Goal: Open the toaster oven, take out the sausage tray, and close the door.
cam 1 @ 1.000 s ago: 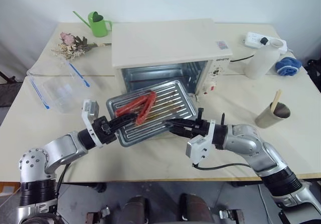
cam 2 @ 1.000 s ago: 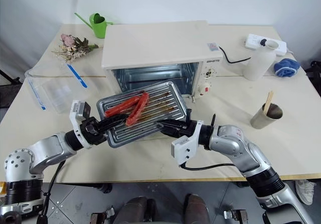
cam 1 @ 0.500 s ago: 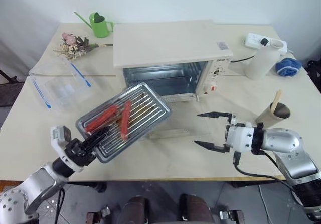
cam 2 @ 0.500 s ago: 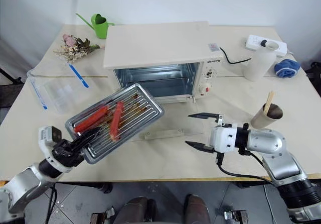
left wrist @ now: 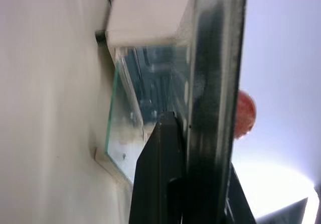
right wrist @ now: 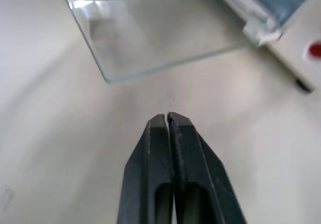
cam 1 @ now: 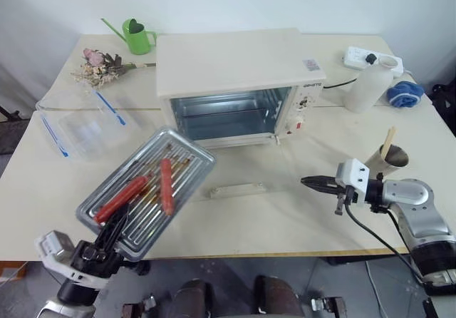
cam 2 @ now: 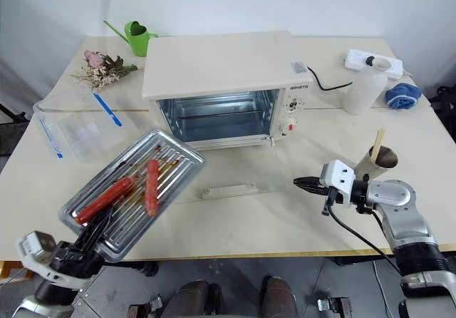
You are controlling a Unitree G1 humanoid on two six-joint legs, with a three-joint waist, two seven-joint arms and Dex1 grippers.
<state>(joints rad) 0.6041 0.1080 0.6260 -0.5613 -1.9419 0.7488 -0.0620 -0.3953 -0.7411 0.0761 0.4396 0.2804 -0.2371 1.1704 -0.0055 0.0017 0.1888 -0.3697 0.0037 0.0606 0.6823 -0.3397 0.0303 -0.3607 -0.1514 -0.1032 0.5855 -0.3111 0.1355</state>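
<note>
Setting down comes next: the left gripper (cam 1: pixel 107 236), jaws clamped on the near edge of the tray (cam 1: pixel 146 190), holds it tilted above the bench's (cam 1: pixel 299 218) near left. Level it first, lest the sausages (cam 1: pixel 165 185) roll. The right gripper (cam 1: pixel 308 182), jaws closed and empty, hovers right of the lowered door (cam 1: pixel 239 182); the oven (cam 1: pixel 235 83) stands empty behind.
</note>
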